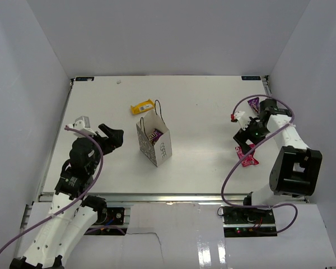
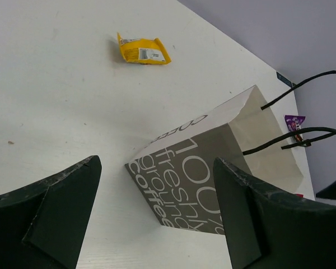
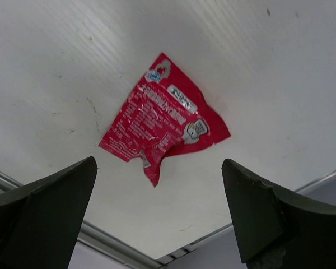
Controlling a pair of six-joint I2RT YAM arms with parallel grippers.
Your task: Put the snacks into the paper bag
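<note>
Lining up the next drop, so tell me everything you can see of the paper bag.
The paper bag is small and made of white paper, one side grey with white coffee lettering, another white with grey lettering. Two thin black cord handles arch above its open mouth. It stands upright near the middle of the table, slightly creased, with a dark purple packet showing inside. Only the table touches it; the open left hand faces it without contact.
</note>
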